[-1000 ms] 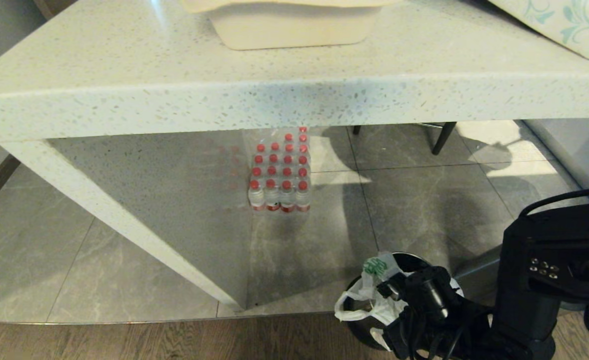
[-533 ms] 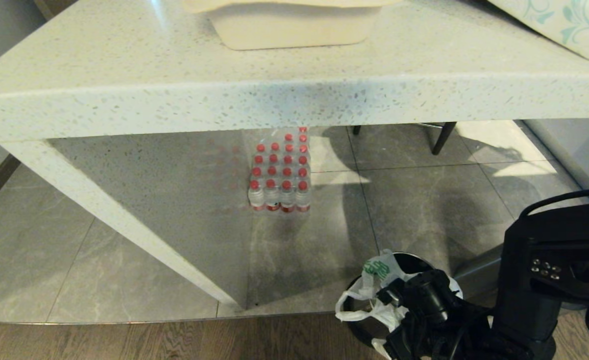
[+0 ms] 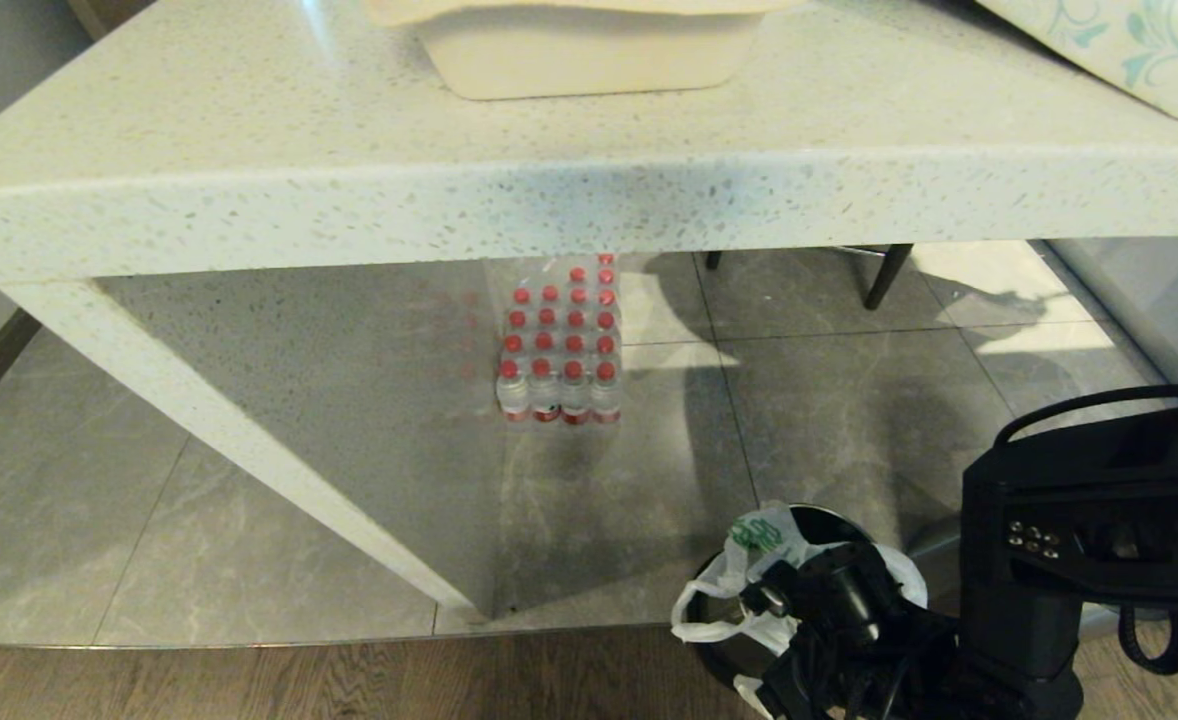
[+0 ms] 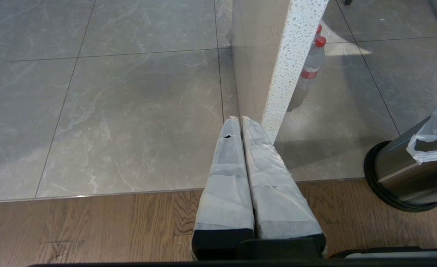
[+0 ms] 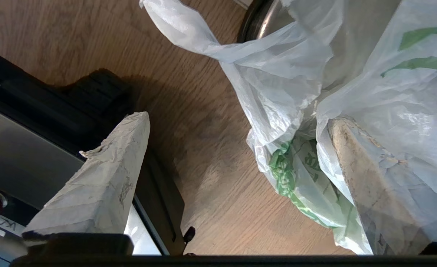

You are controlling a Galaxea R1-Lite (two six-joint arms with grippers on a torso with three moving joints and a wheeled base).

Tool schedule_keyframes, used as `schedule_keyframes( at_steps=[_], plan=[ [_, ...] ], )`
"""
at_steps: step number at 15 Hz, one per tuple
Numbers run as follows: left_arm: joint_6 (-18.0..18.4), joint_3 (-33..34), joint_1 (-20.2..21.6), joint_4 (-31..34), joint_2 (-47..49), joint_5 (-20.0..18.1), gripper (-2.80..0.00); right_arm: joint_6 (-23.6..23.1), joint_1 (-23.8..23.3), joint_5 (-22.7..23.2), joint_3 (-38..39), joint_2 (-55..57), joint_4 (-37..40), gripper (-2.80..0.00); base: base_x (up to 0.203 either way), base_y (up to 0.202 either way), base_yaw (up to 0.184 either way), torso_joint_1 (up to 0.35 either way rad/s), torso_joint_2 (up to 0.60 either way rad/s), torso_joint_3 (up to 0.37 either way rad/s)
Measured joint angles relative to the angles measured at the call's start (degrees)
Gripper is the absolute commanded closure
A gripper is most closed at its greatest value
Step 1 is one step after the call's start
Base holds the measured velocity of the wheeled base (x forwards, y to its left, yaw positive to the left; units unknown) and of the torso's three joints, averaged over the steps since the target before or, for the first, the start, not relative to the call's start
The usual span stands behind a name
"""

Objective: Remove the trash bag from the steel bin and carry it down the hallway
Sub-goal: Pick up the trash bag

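Right hand [image 5: 237,148] spread wide at the steel bin [image 3: 719,650], one finger inside the trash bag [image 5: 307,111], nothing gripped

Trash bag [image 5: 289,85]: thin crinkly translucent white plastic with green print; steel bin [image 4: 400,168]: shiny brushed metal, glossy black base ring. Surface [image 3: 349,150]: smooth speckled off-white stone, glossy under-panel mirroring the red-capped clear plastic bottles [image 3: 559,345]. Floor: polished grey marbled tile [image 4: 129,111], then matt wood-grain planks [image 4: 111,218]; claw fingers [image 5: 103,174] wrapped in rough, frayed whitish tape.
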Motion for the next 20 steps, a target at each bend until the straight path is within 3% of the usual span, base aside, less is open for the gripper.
schedule_keyframes(
  at_steps=[8, 13, 20],
  plan=[
    [0.0, 0.0, 0.0, 0.0, 0.0, 0.0, 0.00, -1.3, -2.5, -0.5, -4.0, 3.6, -0.2, -2.80, 0.000, 0.000, 0.000, 0.000, 0.00, 0.000],
    [0.0, 0.0, 0.0, 0.0, 0.0, 0.0, 0.00, -1.1, -3.5, -0.9, -6.6, 5.4, -7.0, -2.80, 0.000, 0.000, 0.000, 0.000, 0.00, 0.000],
    [0.0, 0.0, 0.0, 0.0, 0.0, 0.0, 0.00, 0.8, -4.0, -2.4, -7.2, 6.1, -7.7, -2.80, 0.000, 0.000, 0.000, 0.000, 0.00, 0.000]
  ],
)
